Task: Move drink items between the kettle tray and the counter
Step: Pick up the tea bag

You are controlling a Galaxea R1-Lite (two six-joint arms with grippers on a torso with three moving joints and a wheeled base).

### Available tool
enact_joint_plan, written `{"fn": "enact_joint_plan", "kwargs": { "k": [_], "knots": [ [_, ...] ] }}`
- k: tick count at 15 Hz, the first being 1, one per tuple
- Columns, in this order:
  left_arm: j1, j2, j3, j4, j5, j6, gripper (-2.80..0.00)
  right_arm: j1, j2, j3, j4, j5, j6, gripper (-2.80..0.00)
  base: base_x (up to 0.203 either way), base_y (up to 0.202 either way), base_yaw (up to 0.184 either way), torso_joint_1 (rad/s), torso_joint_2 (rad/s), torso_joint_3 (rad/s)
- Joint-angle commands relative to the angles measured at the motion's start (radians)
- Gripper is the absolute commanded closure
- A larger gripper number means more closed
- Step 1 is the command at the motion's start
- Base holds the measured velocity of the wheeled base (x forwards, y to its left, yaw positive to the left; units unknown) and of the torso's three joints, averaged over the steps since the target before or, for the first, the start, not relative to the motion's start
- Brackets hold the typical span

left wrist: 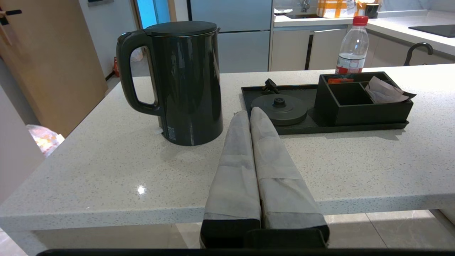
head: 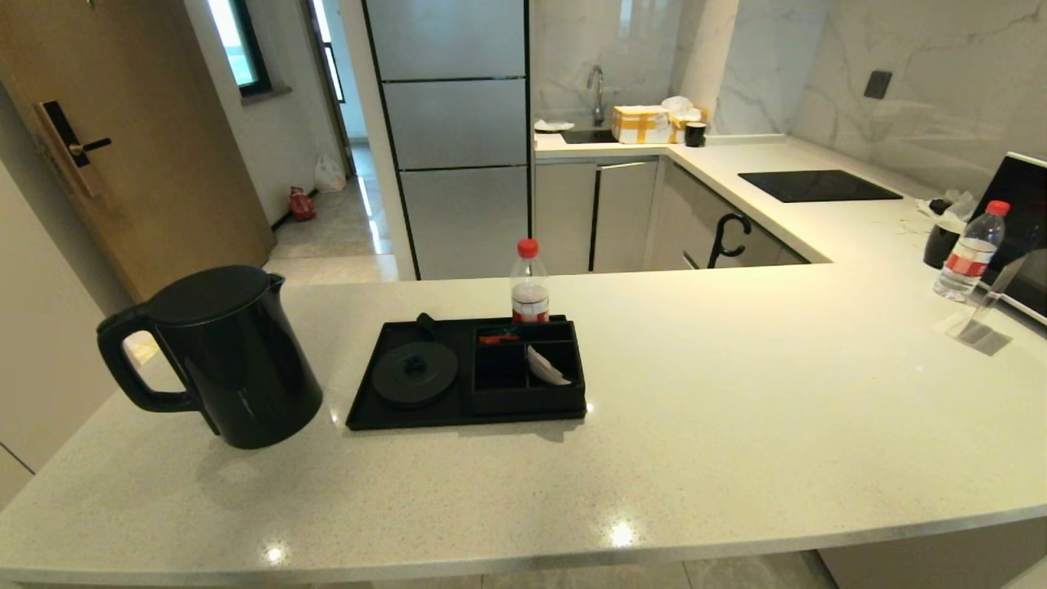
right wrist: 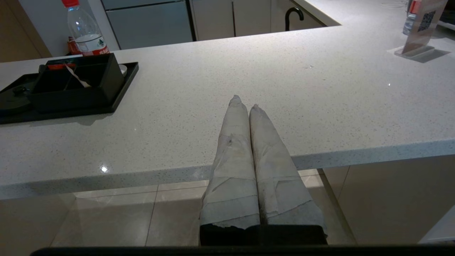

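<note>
The tall black kettle stands upright on the pale speckled counter, left of the black kettle tray. The tray's round base disc is bare. A whitish sachet leans in one of the tray's walled compartments. My left gripper is shut and empty, held back near the counter's front edge, pointing between kettle and tray. My right gripper is shut and empty over the front edge, right of the tray. Neither gripper shows in the head view.
A clear red-capped bottle stands just behind the tray, and a small red item lies in a back compartment. Another bottle and a clear sign stand sit at the far right. A black hob lies on the back counter.
</note>
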Motion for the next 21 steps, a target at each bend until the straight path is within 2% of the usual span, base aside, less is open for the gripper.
{"fn": "enact_joint_plan", "kwargs": {
  "k": [1,21],
  "knots": [
    [0.0,0.0,0.04,-0.002,0.0,0.0,0.0,0.001,0.0,0.032,-0.001,0.0,0.0,0.0,0.0,0.0,0.0,0.0,0.0,0.0],
    [0.0,0.0,0.04,-0.002,0.0,-0.001,0.0,0.001,0.0,0.032,-0.001,0.0,0.0,0.0,0.0,0.0,0.0,0.0,0.0,0.0]
  ]
}}
